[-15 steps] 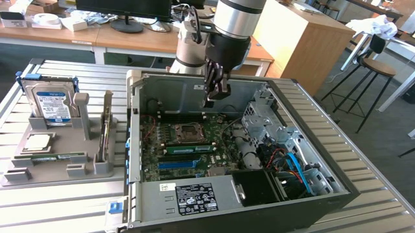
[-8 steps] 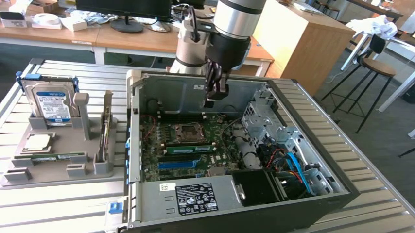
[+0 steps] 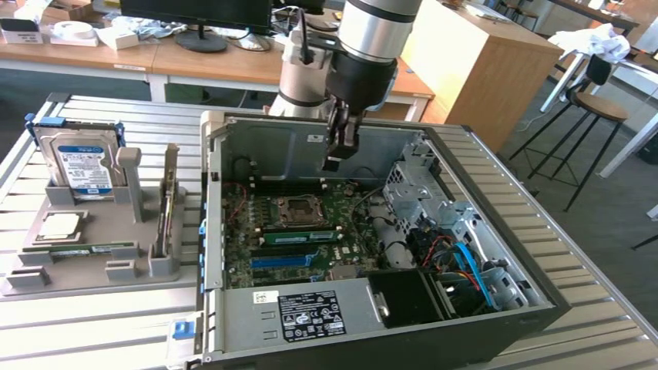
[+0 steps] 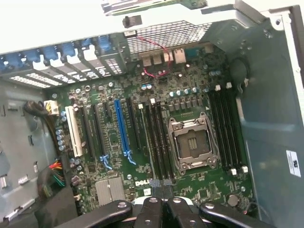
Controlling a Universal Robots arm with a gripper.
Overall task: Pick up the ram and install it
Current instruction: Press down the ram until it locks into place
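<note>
The claw (image 3: pixel 331 163) hangs inside the open computer case (image 3: pixel 535 304), fingers pressed fully together and gripping nothing that can be seen. In the wrist view its tips (image 4: pixel 161 190) sit over the memory slots next to the empty processor socket (image 4: pixel 192 145). The ram (image 3: pixel 298 233) appears to stand already in a slot just beside that socket, below the claw and apart from it. A similar green strip (image 3: pixel 82 248) lies on the grey holder on the worktop. By my reading the install step is in hand: seating calls for a straight downward press on the stick's top edge, evenly, without skewing it in the slot
</note>
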